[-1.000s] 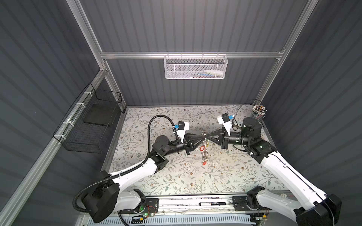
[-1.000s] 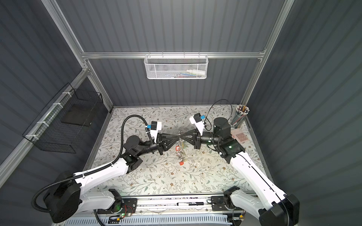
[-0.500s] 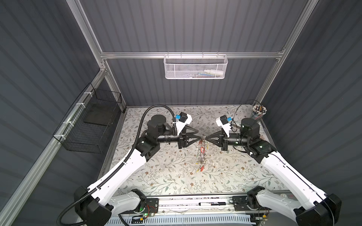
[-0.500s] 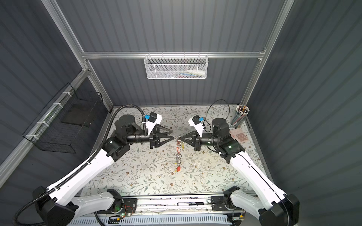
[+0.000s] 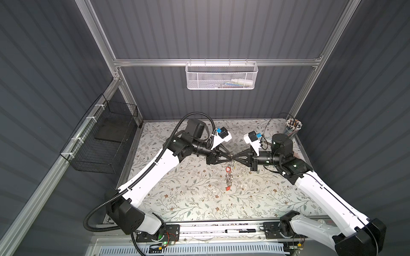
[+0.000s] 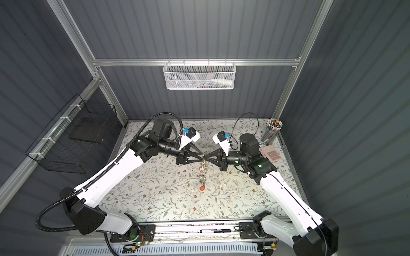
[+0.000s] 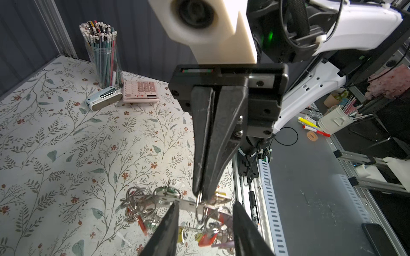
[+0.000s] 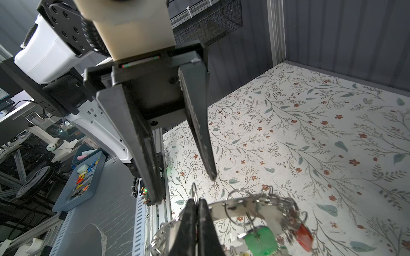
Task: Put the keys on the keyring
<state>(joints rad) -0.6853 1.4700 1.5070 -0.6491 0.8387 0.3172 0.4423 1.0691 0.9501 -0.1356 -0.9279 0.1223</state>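
In both top views the left tool [image 5: 230,155] reaches in from the left above the middle of the flowered desk [image 5: 177,199]. Its jaws stand partly apart. The right wrist view shows clear air between its fingers [image 8: 199,137], with nothing pinched. In the left wrist view the tips sit either side of the keyring [image 7: 188,204], and the picture's edge cuts the fingers off. I cannot tell whether either tip touches the band.

The keyring is held up in the air between the two tools. The keys [image 5: 228,177] dangle below it in a tangle of split rings too small to sort from above. A green tag [image 8: 261,240] and a red tag [image 8: 304,235] show close up, both blurred.

The right tool [image 8: 195,209] is clamped tight at the keyring's rim. A split ring pokes out at its tips, so exactly what the pads pinch is hidden.
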